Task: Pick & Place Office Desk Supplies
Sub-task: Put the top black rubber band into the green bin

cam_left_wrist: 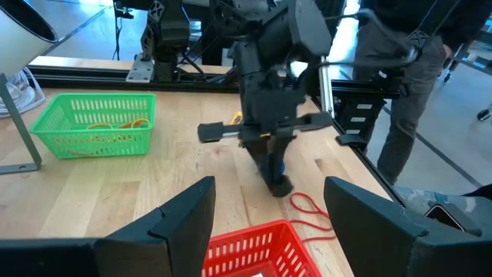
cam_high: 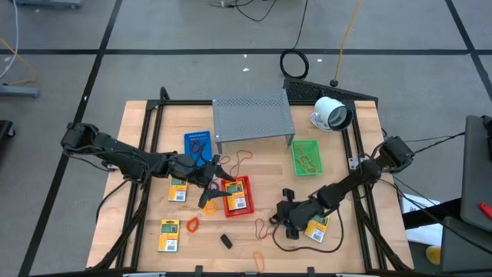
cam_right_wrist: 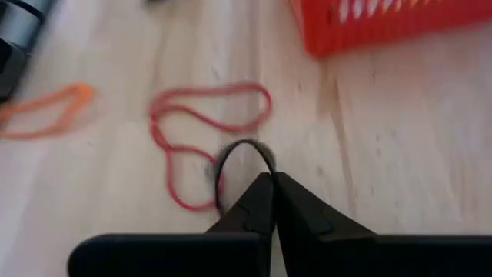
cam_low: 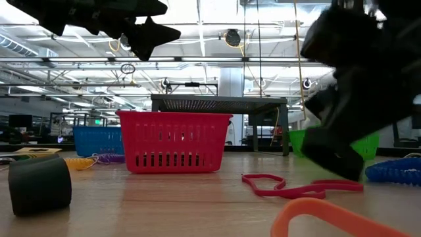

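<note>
Wooden worktop (cam_high: 159, 189), your right pincer (cam_right_wrist: 270, 185) is clamped shut on a black band (cam_right_wrist: 238, 158) beside the red loop (cam_right_wrist: 201, 142); left pincer (cam_left_wrist: 269, 208) gapes wide, empty, above the red basket (cam_high: 237, 195)

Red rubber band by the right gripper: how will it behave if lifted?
The red rubber band lies in a thin, twisted loop, so it will probably droop and swing. It looks very light. The shut right gripper has narrow tips, so it could slip free.

grey tiled floor (cam_high: 154, 31) with dark seams surrounds the wooden table (cam_high: 346, 250); ceiling strip lights (cam_low: 197, 62) glow overhead.
</note>
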Available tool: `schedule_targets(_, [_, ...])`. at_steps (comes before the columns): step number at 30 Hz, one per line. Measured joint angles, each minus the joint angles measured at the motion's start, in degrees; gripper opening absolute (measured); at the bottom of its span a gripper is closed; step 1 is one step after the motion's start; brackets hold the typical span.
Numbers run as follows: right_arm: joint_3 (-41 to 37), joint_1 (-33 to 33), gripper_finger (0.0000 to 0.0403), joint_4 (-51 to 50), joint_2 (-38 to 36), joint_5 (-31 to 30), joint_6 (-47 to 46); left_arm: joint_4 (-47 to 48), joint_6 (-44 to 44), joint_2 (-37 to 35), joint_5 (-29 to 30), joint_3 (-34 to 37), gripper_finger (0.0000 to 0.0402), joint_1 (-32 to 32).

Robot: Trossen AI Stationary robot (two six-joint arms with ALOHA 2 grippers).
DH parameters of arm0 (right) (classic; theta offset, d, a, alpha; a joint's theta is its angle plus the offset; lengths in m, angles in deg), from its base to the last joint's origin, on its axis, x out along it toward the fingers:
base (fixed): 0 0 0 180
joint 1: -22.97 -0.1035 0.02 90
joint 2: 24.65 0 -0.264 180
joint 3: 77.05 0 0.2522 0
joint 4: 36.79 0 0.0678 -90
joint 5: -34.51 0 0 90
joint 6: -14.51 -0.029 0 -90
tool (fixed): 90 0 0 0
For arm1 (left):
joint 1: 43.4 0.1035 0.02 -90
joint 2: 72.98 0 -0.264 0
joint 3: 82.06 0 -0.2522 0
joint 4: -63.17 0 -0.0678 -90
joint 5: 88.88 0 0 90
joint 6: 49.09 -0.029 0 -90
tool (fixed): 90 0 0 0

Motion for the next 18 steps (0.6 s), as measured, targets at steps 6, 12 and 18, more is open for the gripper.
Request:
schedule_targets(6, [0.0,1.5,0.0002,-0.2,-7.6,-0.7,6.9,0.0,0.2,0.0,0.0,0.0,0.0255,0.0])
schedule_targets(12, [0.0,1.9,0.0001,-0.8,-16.7,-8.0,17.2,0.0,1.4,0.0,0.0,0.0,0.0255,0.0])
schedule_targets(18, [0.0,1.9,0.0001,-7.5,-23.8,-27.2,23.0,0.5,1.6,0.0,0.0,0.0,0.0255,0.0])
